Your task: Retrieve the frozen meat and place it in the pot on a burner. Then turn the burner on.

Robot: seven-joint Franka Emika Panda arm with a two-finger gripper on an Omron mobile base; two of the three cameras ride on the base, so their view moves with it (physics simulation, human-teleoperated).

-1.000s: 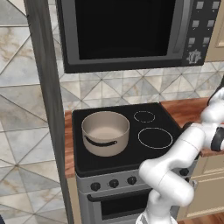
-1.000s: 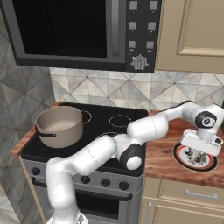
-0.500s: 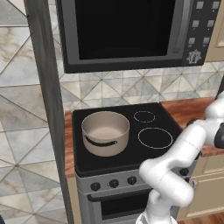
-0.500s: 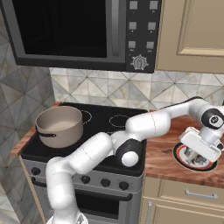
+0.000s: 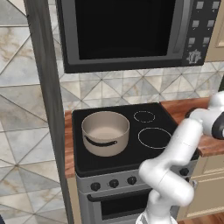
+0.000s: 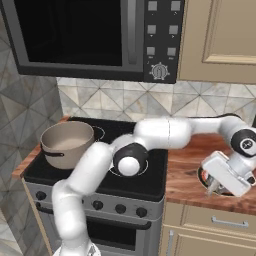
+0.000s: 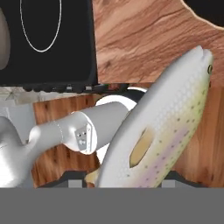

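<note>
While our gripper [image 6: 216, 186] hangs low over the wooden table [image 6: 187, 170] right of the stove, a speckled fish [image 7: 159, 127] appears to be held between its fingers. Well apart, the pot [image 6: 67, 143] sits on the stove's left.

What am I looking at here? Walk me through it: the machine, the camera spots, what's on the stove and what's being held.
The machine is a white robot arm with a two-finger gripper, in a computer-rendered kitchen. Two pictures come from cameras behind the arm, one to its left and one to its right. The third comes from a camera on the hand itself. An empty beige pot stands on the black stove top, under a microwave. The gripper is out over the wooden counter, above a plate. It appears to grip a speckled fish, the frozen meat meant for the pot.
</note>
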